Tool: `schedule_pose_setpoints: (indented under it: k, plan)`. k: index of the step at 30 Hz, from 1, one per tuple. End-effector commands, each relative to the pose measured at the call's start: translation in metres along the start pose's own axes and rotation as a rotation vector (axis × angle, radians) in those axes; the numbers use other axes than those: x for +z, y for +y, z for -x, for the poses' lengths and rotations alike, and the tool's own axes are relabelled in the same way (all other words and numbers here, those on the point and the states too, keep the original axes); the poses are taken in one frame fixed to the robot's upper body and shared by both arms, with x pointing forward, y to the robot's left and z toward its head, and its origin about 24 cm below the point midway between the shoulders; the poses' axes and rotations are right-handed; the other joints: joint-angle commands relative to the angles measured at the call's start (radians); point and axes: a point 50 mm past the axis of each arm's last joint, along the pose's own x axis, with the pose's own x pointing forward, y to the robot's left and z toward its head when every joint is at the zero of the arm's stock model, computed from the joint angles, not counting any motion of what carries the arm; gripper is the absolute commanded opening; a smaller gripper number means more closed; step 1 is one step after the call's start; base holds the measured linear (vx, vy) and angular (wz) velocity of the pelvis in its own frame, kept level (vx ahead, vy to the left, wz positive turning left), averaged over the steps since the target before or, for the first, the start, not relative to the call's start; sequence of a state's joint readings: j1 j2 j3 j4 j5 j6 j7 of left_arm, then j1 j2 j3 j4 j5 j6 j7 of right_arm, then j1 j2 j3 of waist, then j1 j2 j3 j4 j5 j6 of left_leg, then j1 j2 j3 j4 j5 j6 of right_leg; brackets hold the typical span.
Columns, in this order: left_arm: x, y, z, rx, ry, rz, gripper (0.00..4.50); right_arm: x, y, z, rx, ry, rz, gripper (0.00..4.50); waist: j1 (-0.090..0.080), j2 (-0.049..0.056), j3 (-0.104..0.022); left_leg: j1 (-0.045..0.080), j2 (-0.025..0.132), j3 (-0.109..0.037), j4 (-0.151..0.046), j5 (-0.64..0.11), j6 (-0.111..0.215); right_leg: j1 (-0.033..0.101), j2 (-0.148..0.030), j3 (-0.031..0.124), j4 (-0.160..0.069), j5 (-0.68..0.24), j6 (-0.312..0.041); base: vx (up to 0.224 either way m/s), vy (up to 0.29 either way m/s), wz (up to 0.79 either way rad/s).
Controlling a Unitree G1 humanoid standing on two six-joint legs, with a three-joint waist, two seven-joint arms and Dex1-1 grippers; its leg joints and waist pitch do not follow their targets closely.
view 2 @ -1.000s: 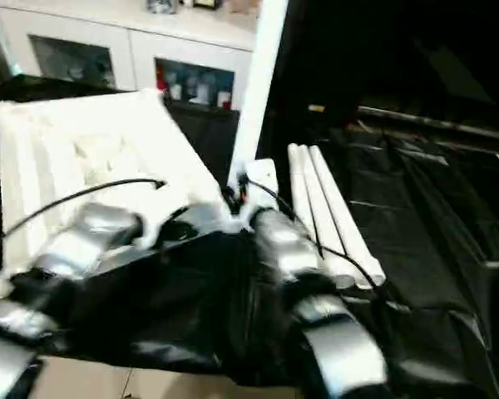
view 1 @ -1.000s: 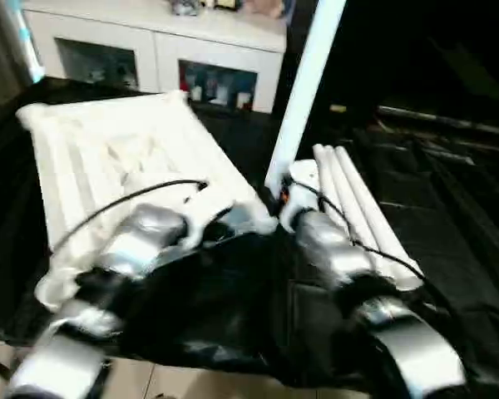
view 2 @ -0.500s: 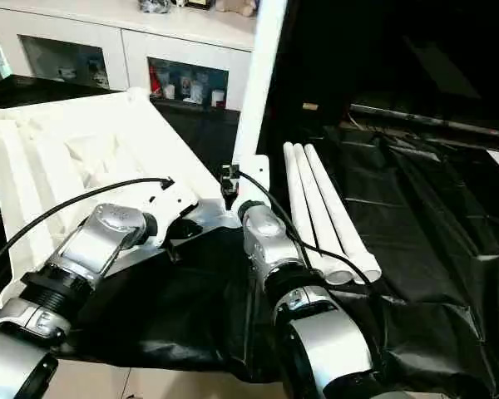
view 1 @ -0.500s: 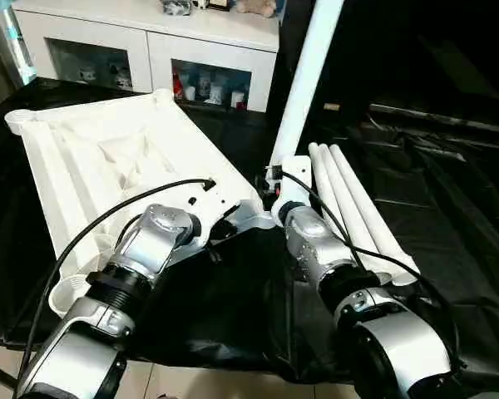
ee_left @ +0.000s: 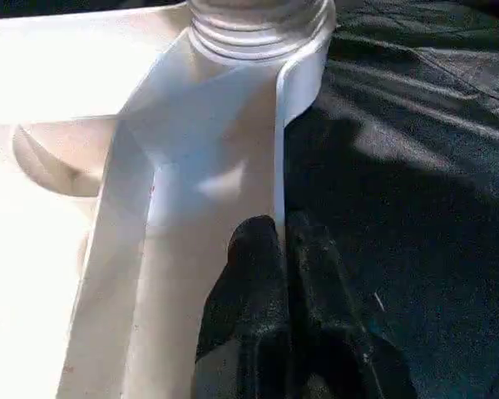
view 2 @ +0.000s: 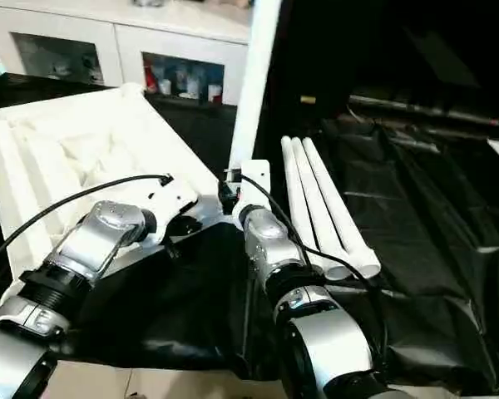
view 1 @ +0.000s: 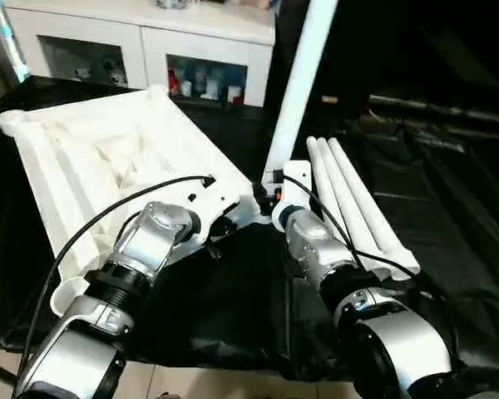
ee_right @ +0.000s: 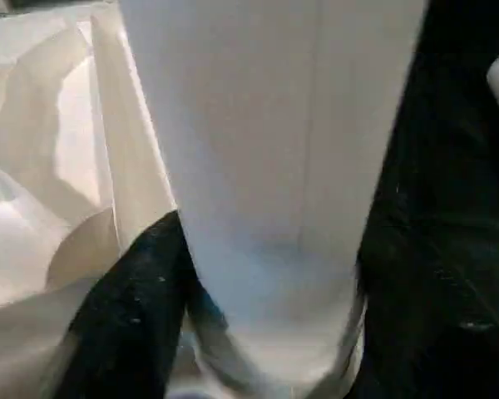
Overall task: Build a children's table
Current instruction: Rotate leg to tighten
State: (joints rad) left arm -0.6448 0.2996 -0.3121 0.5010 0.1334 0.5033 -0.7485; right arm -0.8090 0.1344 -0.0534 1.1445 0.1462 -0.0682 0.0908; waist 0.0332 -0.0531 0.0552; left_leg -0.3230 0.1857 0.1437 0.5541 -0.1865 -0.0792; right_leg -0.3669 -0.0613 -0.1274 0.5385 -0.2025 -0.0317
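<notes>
The children's table top [view 1: 108,158] lies upside down on black cloth, ribbed underside up. One white leg [view 1: 303,75] stands upright in the corner socket [ee_left: 258,21] nearest my arms. My right gripper [view 1: 276,189] is around the base of that leg [ee_right: 274,125], which fills the space in front of the wrist. My left gripper [ee_left: 281,241] is shut on the thin raised rim of the top beside the same corner [view 1: 233,218]. Three more legs [view 1: 358,208] lie side by side on the cloth to the right.
A white cabinet [view 1: 150,33] with small items behind glass stands behind the table top. Black cloth [view 1: 449,191] covers the work surface to the right. Pale floor [view 1: 191,386] shows past the near edge.
The camera has steadied from a blur and shifted slightly. Both grippers stay at the same corner, and the leg still stands upright in its socket.
</notes>
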Motion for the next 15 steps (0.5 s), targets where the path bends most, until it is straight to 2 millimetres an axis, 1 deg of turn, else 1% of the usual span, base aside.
schedule_pose_setpoints:
  k: [1, 2, 3, 4, 5, 6, 7, 8, 9, 10, 11, 12, 13, 14, 15]
  plan:
    - [0.007, 0.001, -0.001, 0.025, -0.009, -0.038, 0.00, -0.031, 0.029, 0.003, 0.099, 0.133, -0.055, 3.36, -0.012, 0.021, -0.023, 0.027, 0.049, -0.038, -0.081, -0.669, -0.030, -0.014, -0.115, 0.040, -0.114, -0.701, -0.001, 0.000, 0.000, 0.00]
    - [0.007, 0.002, -0.001, 0.024, -0.010, -0.039, 0.00, -0.030, 0.029, 0.003, 0.101, 0.130, -0.054, 3.55, -0.012, 0.023, -0.022, 0.026, 0.050, -0.039, -0.082, -0.667, -0.030, -0.012, -0.116, 0.040, -0.113, -0.698, -0.002, 0.000, 0.000, 0.00]
    - [0.007, 0.002, 0.000, 0.018, -0.023, -0.048, 0.00, -0.025, 0.027, 0.003, 0.119, 0.106, -0.054, 3.62, -0.011, 0.025, -0.028, 0.006, 0.056, -0.042, -0.091, -0.628, -0.032, 0.005, -0.120, 0.054, -0.095, -0.634, -0.020, 0.000, 0.000, 0.00]
    - [0.008, 0.002, 0.001, 0.013, -0.030, -0.054, 0.00, -0.024, 0.026, 0.002, 0.127, 0.097, -0.049, 3.66, -0.009, 0.024, -0.028, 0.001, 0.057, -0.040, -0.093, -0.605, -0.032, 0.004, -0.121, 0.060, -0.092, -0.611, -0.031, 0.000, 0.000, 0.00]
    - [0.008, 0.001, 0.002, -0.004, -0.052, -0.071, 0.00, -0.017, 0.022, 0.002, 0.150, 0.059, -0.013, 3.66, -0.006, 0.023, -0.031, 0.000, 0.056, -0.037, -0.091, -0.578, -0.031, 0.001, -0.121, 0.065, -0.088, -0.584, -0.042, 0.000, 0.000, 0.00]
    - [0.008, 0.000, 0.005, -0.029, -0.075, -0.094, 0.00, -0.010, 0.016, 0.003, 0.182, 0.013, 0.034, 3.84, -0.002, 0.023, -0.035, -0.002, 0.056, -0.029, -0.089, -0.518, -0.025, -0.001, -0.124, 0.075, -0.083, -0.532, -0.068, 0.000, 0.000, 0.00]
    - [0.008, 0.000, 0.005, -0.030, -0.076, -0.095, 0.00, -0.009, 0.015, 0.003, 0.184, 0.010, 0.037, 3.97, -0.001, 0.020, -0.038, -0.012, 0.057, -0.026, -0.089, -0.471, -0.019, 0.006, -0.124, 0.080, -0.076, -0.492, -0.082, 0.000, 0.000, 0.00]
    - [0.007, -0.002, 0.009, -0.068, -0.101, -0.133, 0.00, -0.002, 0.007, 0.006, 0.224, -0.031, 0.075, 4.06, 0.006, 0.021, -0.042, -0.020, 0.062, -0.017, -0.088, -0.377, -0.012, 0.010, -0.122, 0.087, -0.064, -0.385, -0.113, 0.000, 0.000, 0.00]
    - [0.005, -0.002, 0.010, -0.076, -0.098, -0.137, 0.00, 0.001, 0.003, 0.007, 0.243, -0.049, 0.086, 4.10, 0.008, 0.014, -0.047, -0.021, 0.064, -0.007, -0.084, -0.303, -0.001, 0.012, -0.113, 0.088, -0.048, -0.284, -0.140, 0.000, 0.000, 0.00]
    - [0.004, -0.002, 0.011, -0.089, -0.104, -0.158, 0.00, 0.003, -0.002, 0.010, 0.273, -0.064, 0.099, 4.10, 0.010, 0.012, -0.049, -0.023, 0.063, 0.001, -0.079, -0.254, 0.017, 0.013, -0.109, 0.091, -0.037, -0.221, -0.161, 0.000, 0.000, 0.00]
    - [0.003, -0.003, 0.013, -0.111, -0.111, -0.169, 0.00, 0.006, -0.007, 0.014, 0.316, -0.080, 0.117, 4.10, 0.009, 0.007, -0.050, -0.026, 0.063, 0.005, -0.077, -0.246, 0.023, 0.014, -0.106, 0.092, -0.034, -0.219, -0.168, 0.055, -0.040, 0.03]
    - [0.000, -0.005, 0.015, -0.138, -0.115, -0.178, 0.00, 0.009, -0.015, 0.021, 0.378, -0.094, 0.151, 4.10, 0.020, 0.006, -0.049, -0.015, 0.058, 0.019, -0.066, -0.254, 0.035, 0.000, -0.101, 0.101, -0.037, -0.250, -0.171, 0.073, -0.053, 0.09]
    - [-0.001, -0.006, 0.017, -0.164, -0.125, -0.193, 0.00, 0.011, -0.020, 0.026, 0.423, -0.096, 0.178, 4.10, 0.023, 0.006, -0.051, -0.018, 0.055, 0.023, -0.063, -0.232, 0.044, 0.005, -0.099, 0.104, -0.033, -0.223, -0.174, 0.073, -0.053, 0.09]
    - [-0.005, -0.009, 0.020, -0.206, -0.126, -0.198, 0.00, 0.012, -0.028, 0.036, 0.494, -0.089, 0.235, 4.10, 0.026, 0.005, -0.056, -0.021, 0.056, 0.024, -0.060, -0.200, 0.051, 0.011, -0.100, 0.105, -0.024, -0.178, -0.182, 0.087, -0.049, 0.10]
    - [-0.007, -0.010, 0.021, -0.217, -0.124, -0.198, 0.00, 0.012, -0.031, 0.039, 0.516, -0.085, 0.254, 4.10, 0.036, 0.002, -0.062, -0.027, 0.056, 0.026, -0.054, -0.106, 0.076, 0.020, -0.093, 0.105, -0.003, -0.036, -0.193, 0.092, -0.037, 0.06]
